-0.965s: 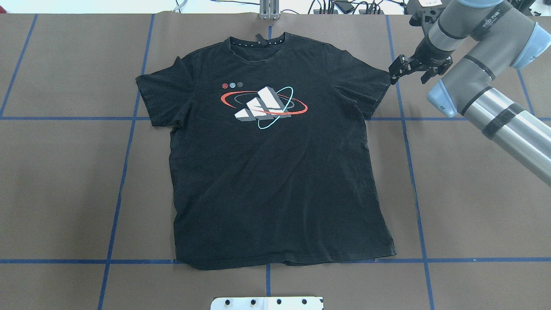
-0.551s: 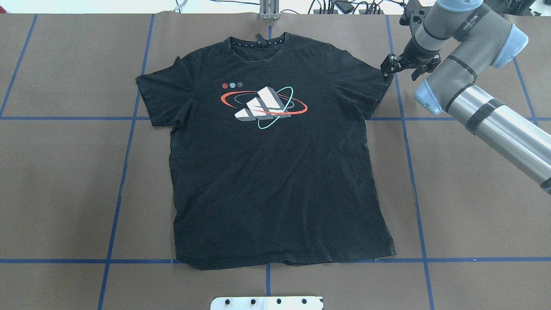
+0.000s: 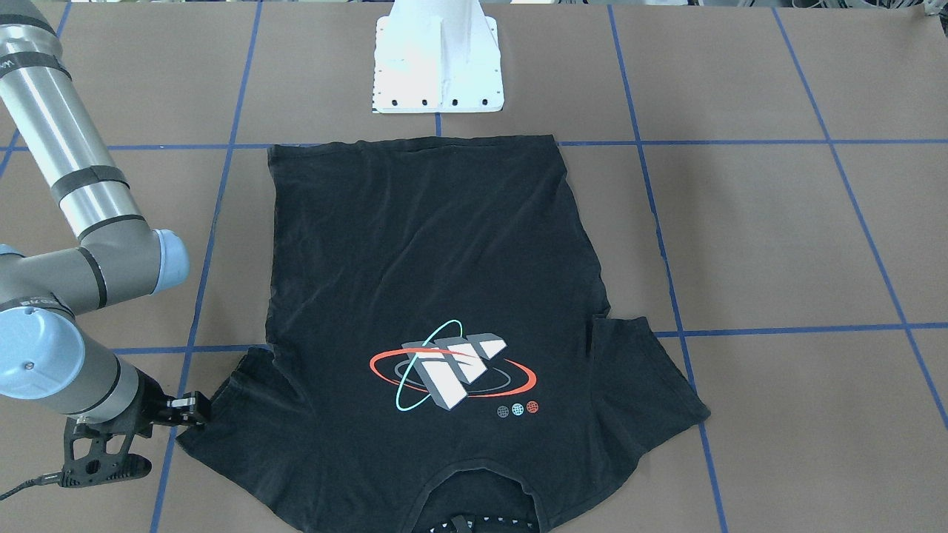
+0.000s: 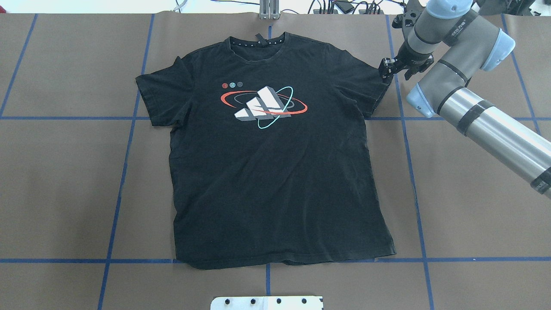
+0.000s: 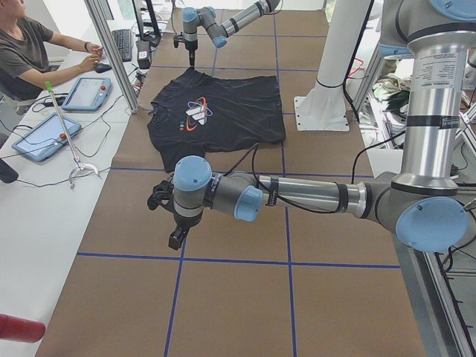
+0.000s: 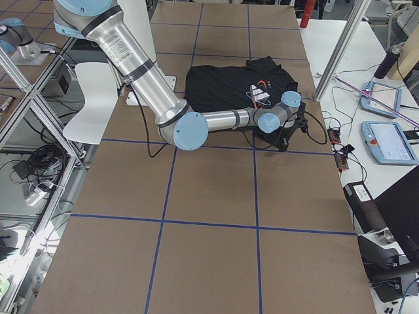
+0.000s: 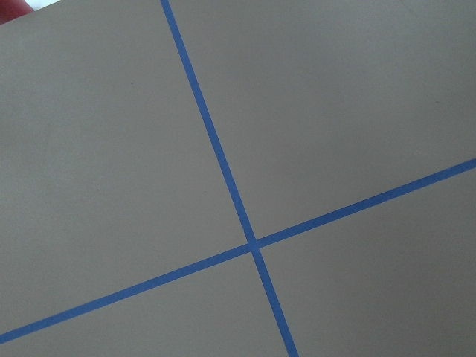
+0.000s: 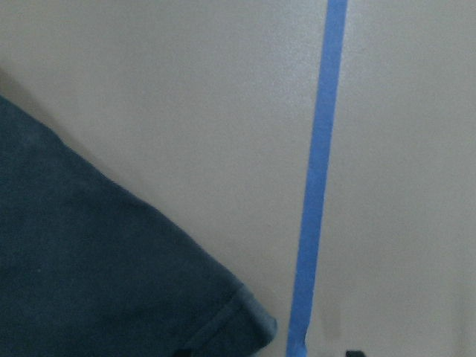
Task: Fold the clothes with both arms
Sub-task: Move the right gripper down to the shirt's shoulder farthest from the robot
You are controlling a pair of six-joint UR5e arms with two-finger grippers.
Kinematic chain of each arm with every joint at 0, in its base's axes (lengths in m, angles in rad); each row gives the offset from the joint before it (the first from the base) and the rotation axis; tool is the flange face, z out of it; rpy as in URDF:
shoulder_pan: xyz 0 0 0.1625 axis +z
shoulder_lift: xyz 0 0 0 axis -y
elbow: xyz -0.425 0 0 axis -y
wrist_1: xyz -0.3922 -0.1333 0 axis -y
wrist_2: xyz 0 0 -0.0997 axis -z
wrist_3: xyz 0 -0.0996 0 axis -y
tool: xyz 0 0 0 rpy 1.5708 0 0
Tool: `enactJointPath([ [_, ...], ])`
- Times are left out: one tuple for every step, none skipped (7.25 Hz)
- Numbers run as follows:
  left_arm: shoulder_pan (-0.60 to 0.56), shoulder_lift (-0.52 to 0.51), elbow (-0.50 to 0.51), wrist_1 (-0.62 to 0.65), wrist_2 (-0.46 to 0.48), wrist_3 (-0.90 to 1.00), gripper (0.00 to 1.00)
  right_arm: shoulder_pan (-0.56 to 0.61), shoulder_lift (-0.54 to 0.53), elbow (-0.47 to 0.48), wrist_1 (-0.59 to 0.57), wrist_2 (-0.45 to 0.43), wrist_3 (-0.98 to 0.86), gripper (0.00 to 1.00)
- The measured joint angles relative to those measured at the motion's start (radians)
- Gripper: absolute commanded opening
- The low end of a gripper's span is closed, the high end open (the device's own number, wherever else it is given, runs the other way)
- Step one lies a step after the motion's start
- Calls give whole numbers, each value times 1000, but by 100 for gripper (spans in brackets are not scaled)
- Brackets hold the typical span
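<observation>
Broadly, a brown table crossed by blue tape lines fills the scene. The black T-shirt lies flat near its middle, print up. Its collar is on the far side from the robot and its hem is near the white base.

The right arm reaches over the right part of the table to the shirt's right-hand sleeve. The left arm stretches high over bare table, well to the left of the shirt.

The white, red and cyan logo sits on the chest.

The right claw hangs at the outer corner of that sleeve with its jaws apart, one fingertip just at the hem edge and nothing clamped. The left claw hangs over a crossing of tape lines. I cannot tell whether it is spread or closed.
</observation>
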Motion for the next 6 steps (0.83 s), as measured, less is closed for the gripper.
enactJointPath([
  [0,1,-3,0,0,0,100,0,13,-30,28,-2,0,45],
  [0,1,-4,0,0,1,100,-1,26,-52,40,-3,0,0],
  [0,2,-5,0,0,1,100,-1,32,-62,45,-2,1,0],
  [0,2,-6,0,0,2,100,-1,35,-66,47,-1,1,0],
  [0,2,-7,0,0,2,100,-1,36,-67,48,1,1,0],
  [0,2,-8,0,0,2,100,4,40,-65,48,8,1,0],
])
